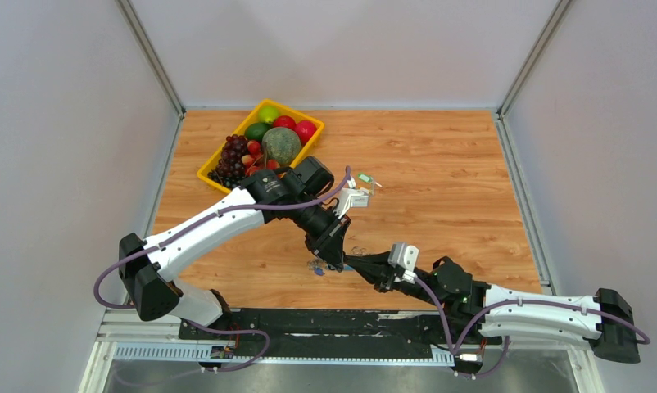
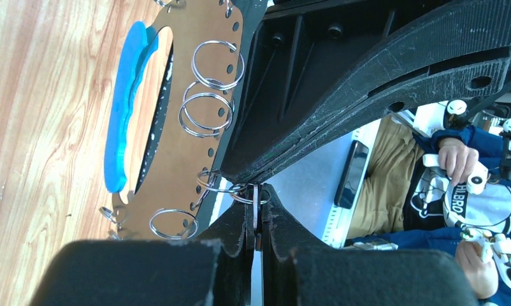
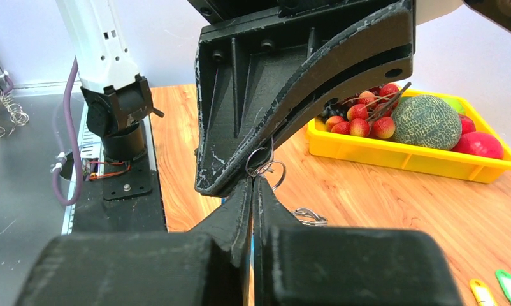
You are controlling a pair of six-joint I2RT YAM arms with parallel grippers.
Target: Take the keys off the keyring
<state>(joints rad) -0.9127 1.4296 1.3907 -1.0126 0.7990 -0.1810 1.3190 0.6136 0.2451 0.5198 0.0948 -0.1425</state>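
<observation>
Keyring: flat perforated loop, blue wavy strip, round wire rings.

Both claws are matte black with pale scuffs: the left claw and the right claw. Above the left claw's tips are silvery rings, and the keyring shows a brownish face dotted with dark holes and a bright blue strip. Right of the right claw sit a yellow tray, a green-netted melon and red berries; lower, a yellow-headed key and a green-headed key lie on the orange-brown grained table
</observation>
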